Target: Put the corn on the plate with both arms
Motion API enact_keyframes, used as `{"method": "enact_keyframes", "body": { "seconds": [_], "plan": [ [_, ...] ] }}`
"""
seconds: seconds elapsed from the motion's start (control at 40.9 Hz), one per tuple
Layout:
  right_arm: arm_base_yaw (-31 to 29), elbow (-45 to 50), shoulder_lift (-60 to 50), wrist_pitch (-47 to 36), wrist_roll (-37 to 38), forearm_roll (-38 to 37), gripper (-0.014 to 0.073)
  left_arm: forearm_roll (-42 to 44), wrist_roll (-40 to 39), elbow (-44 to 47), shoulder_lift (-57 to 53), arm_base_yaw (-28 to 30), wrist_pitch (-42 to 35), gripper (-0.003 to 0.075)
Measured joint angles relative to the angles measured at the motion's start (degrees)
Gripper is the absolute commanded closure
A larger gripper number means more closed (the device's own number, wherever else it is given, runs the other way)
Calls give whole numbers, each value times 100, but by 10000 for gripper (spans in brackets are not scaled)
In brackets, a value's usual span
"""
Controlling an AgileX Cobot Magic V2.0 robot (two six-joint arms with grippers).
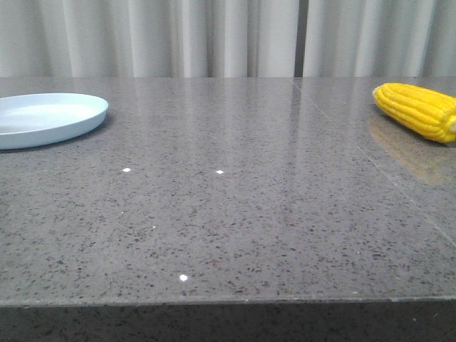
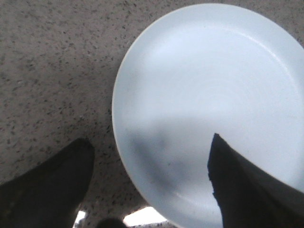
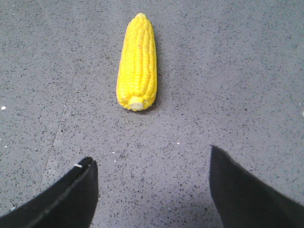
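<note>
**Corn and plate far apart, both claws released**

From the front view I cannot see either arm; only the wrist cameras show me the claws. The plate (image 1: 43, 117) is cut off by the left edge of that view, and the corn (image 1: 418, 110) runs out of it on the right, so its cut end is barely visible there.

My left claw (image 2: 149, 178) hangs above the plate (image 2: 209, 85), spread wide and holding nothing. One finger (image 2: 52, 190) sits over bare surface (image 2: 52, 71) just outside the rim, the other finger (image 2: 247, 190) over the plate's inside. The plate's far side runs past the frame, and a shadow covers the part nearest the claw. The plate carries nothing that I can see.

My right claw (image 3: 149, 190) is also released and empty, fingers well apart. The corn (image 3: 137, 61) lies flat on the surface (image 3: 237, 71) ahead of the claw, apart from both fingers, roughly centred between them and slightly toward one finger (image 3: 61, 199). Its pale cut end faces the claw and its tapered tip points away. The claw is well above the surface.

Open grey surface (image 1: 228, 214) stretches between plate and corn, with the near edge in front and curtains (image 1: 214, 35) behind the far edge.
</note>
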Motion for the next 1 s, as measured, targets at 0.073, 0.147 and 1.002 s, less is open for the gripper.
{"method": "enact_keyframes", "body": {
  "seconds": [0.073,0.147,1.002],
  "plan": [
    [0,0,0,0,0,0,73,-69,10,-92,253,0,0,230],
    [0,0,0,0,0,0,73,-96,22,-149,466,0,-39,230],
    [0,0,0,0,0,0,73,-202,43,-507,785,-72,10,741]
  ]
}}
